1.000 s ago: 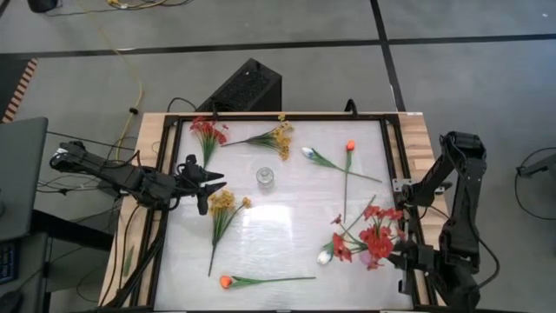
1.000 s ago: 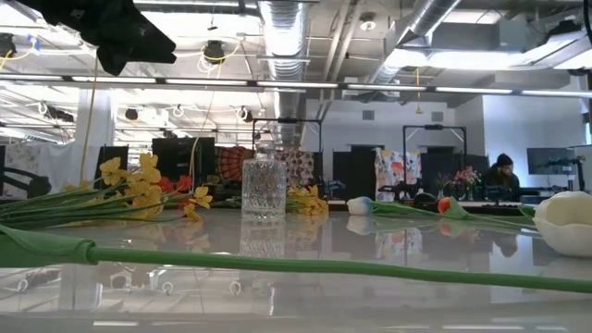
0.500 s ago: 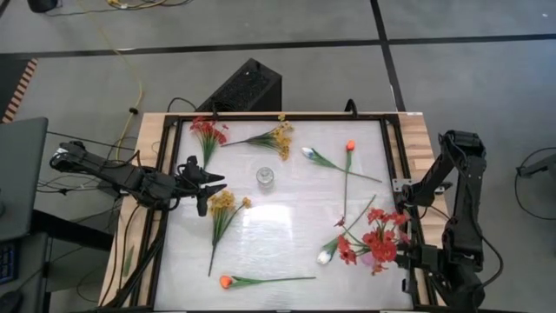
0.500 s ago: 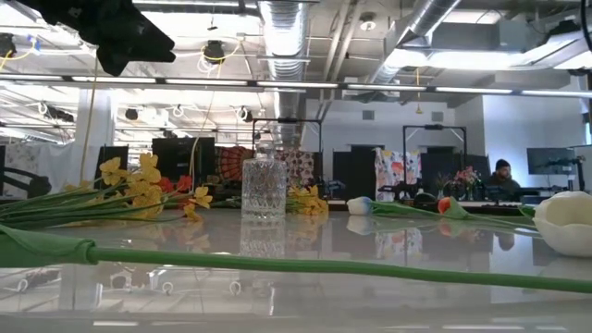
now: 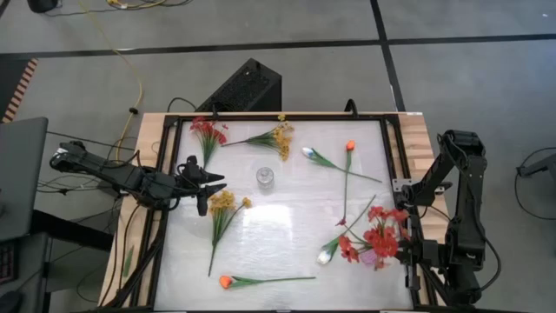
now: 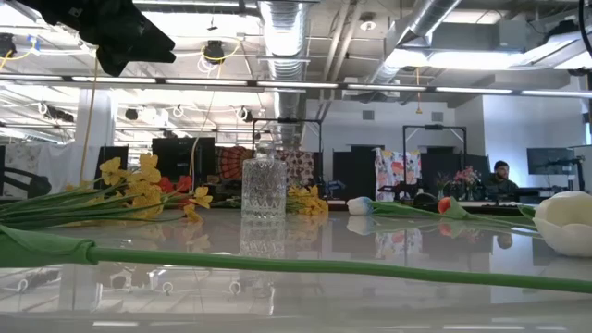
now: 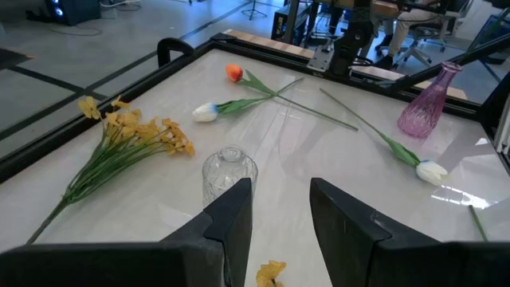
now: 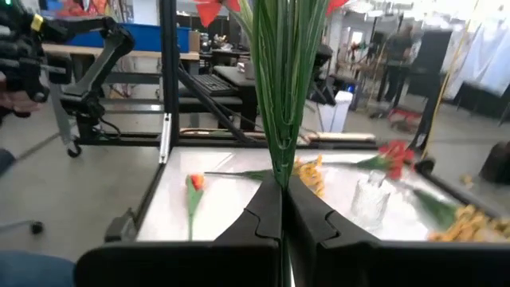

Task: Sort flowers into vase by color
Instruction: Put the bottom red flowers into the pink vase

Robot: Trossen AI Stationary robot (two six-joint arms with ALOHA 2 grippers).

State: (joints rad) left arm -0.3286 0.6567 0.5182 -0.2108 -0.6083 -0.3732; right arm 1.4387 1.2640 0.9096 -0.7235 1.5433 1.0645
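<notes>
While the right claw (image 8: 280, 209) stays clamped on the red spray (image 5: 379, 236) stems, carry it to the pink vase (image 7: 426, 105); left claw (image 7: 279, 211), fingers apart, waits over the surface (image 5: 287, 217) edge.

The left arm reaches in low from the left side, its hand (image 5: 201, 184) hanging above the bench's left edge with the two fingers (image 7: 227, 219) parted and nothing between them. The right arm is folded at the right near corner, its hand (image 8: 283, 209) pinched shut on green stems.
</notes>
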